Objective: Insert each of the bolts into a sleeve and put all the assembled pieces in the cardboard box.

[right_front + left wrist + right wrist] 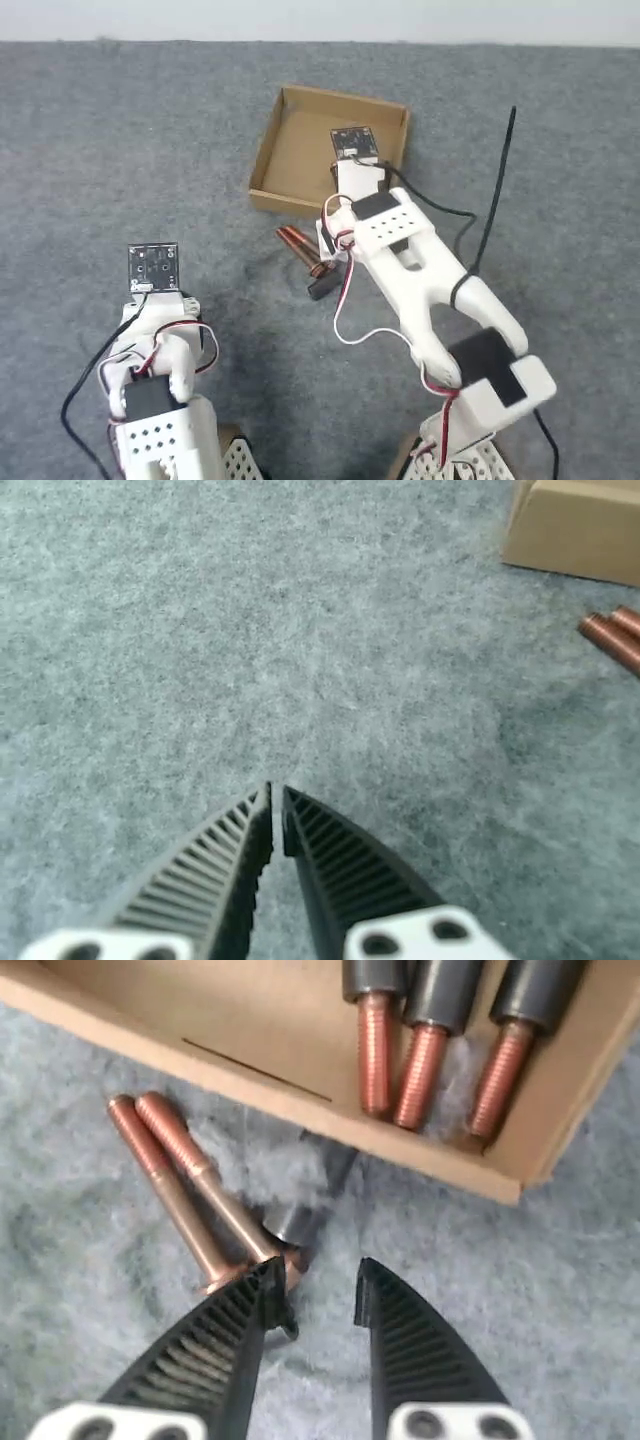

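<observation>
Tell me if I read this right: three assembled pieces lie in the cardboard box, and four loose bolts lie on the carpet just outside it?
Not quite. Two loose bolts, not four, lie on the carpet outside the cardboard box; the right wrist view shows it. Three assembled pieces do lie in the box.

Left hand (277, 794) hovers drawn back, fingers nearly touching; right hand (318, 1282) is stretched forward, fingers parted.

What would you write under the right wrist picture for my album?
Open right gripper hovers by two loose bolts and a sleeve, three assembled pieces already in the cardboard box.
</observation>
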